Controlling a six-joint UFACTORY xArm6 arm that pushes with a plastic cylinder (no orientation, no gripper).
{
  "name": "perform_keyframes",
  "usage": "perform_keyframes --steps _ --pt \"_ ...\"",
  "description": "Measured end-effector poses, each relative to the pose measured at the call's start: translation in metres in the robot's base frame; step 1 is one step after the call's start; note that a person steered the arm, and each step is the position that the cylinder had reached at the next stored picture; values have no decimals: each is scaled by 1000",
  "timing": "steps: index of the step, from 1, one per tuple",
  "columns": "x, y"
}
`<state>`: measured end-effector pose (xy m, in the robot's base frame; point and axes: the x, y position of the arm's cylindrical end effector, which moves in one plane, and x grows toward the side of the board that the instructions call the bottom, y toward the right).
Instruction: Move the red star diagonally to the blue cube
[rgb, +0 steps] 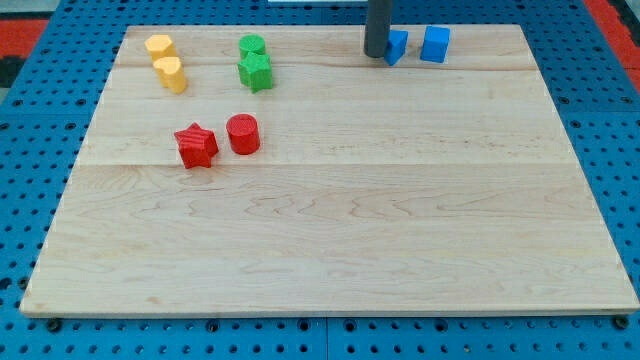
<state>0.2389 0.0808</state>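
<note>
The red star (196, 146) lies on the wooden board at the view's left of centre, with a red cylinder (243, 133) just to its right. The blue cube (435, 44) sits near the view's top edge, right of centre. A second blue block (397, 46) is just left of the cube, partly hidden by my rod. My tip (375, 54) rests on the board at the view's top, touching or almost touching that second blue block's left side, far from the red star.
Two yellow blocks (160, 46) (171, 73) sit at the view's top left. Two green blocks (252, 46) (255, 71) sit to their right. The wooden board (330, 230) lies on a blue pegboard surface.
</note>
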Motion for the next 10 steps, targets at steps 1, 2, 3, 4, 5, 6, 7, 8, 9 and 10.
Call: perform_keyframes --steps 1,2,3,4,5,6,7,8,9,10 --pt "-3 13" --pt "65 -31" --pt "171 -72" --pt "241 -163" --pt "273 -270" --pt "258 -331" --pt "215 -286" --pt "174 -218" --pt "146 -162" --pt "142 -141"
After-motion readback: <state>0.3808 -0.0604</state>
